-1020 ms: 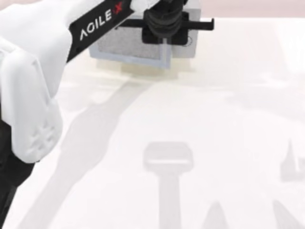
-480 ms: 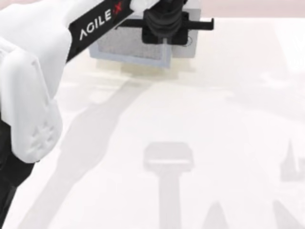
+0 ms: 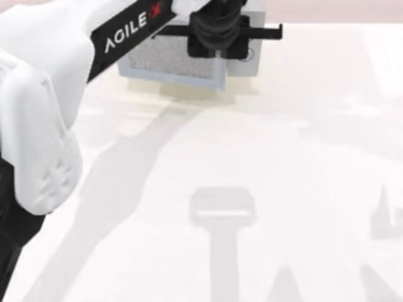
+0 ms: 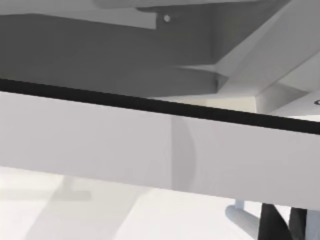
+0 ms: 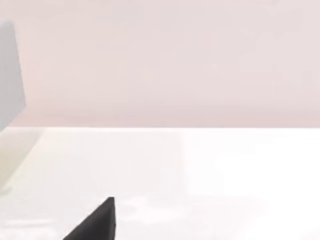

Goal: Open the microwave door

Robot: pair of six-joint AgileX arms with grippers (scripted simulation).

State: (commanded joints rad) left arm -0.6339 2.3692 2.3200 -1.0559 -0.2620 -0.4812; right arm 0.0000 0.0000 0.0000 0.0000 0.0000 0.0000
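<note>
Left arm [image 3: 44,94] stretches far forward; its hand's grip is hidden.

1. microwave [image 3: 252,66]: small light-grey box, far edge of the surface, left of centre in the top view; upper part hidden by the left arm.
2. microwave door [image 3: 173,66]: flat light-grey panel, speckled darker-grey mesh window, thin pale frame. Swung slightly out from the box, right edge forward.
3. Left wrist view: pale door panel [image 4: 100,135] with a dark top edge, seen close up.
</note>
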